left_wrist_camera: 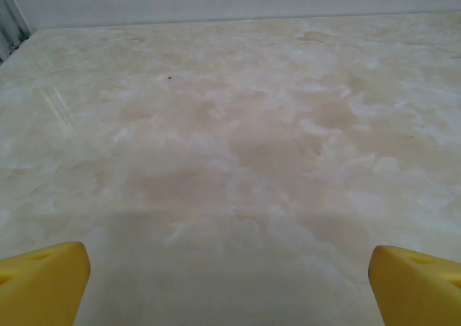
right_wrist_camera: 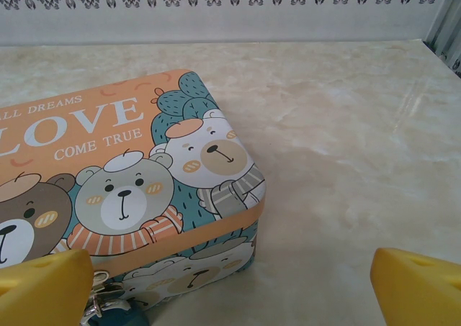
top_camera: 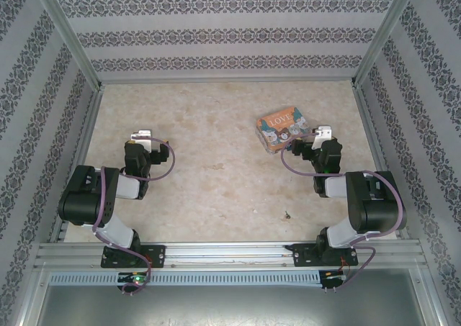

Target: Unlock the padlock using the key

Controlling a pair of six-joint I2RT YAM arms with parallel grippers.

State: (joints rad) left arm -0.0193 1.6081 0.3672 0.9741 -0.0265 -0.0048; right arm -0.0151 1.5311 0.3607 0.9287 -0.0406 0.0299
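The tiny padlock hangs at the front of the orange-and-blue "LOVE" tin. Its blue-teal body and silvery shackle show at the bottom edge of the right wrist view, just beside the left yellow fingertip. My right gripper is open, low over the table at the tin's near right corner, with nothing between its fingers. From above, the right gripper sits against the tin. My left gripper is open over bare marbled table, far from the tin, at the left. A small dark object, too small to identify, lies on the table.
The marbled table is fenced by patterned walls on three sides and metal posts at the corners. A metal rail runs along the near edge by the arm bases.
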